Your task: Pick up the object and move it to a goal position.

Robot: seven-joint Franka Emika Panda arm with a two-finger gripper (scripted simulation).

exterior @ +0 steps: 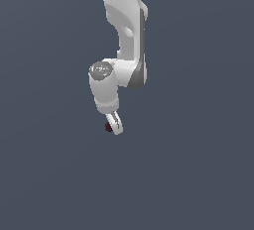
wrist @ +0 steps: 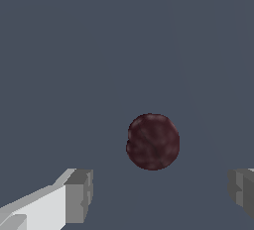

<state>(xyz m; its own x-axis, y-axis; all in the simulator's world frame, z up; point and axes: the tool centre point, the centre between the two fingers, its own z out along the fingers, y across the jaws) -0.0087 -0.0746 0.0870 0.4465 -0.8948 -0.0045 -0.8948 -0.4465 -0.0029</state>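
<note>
The object (wrist: 152, 141) is a small dark maroon lump with a bumpy surface, lying on the flat grey-blue floor. In the wrist view it sits ahead of the gap between the two fingers, nearer the middle than either pad. My gripper (wrist: 159, 194) is open, with one grey-padded finger (wrist: 78, 197) far from the other and neither touching the lump. In the exterior view the object (exterior: 107, 127) peeks out as a dark red speck beside the white gripper (exterior: 113, 126), which points down at the floor.
The white arm (exterior: 126, 30) comes down from the top of the exterior view. Around it there is only uniform grey-blue floor (exterior: 198, 164), with no other objects or edges in sight.
</note>
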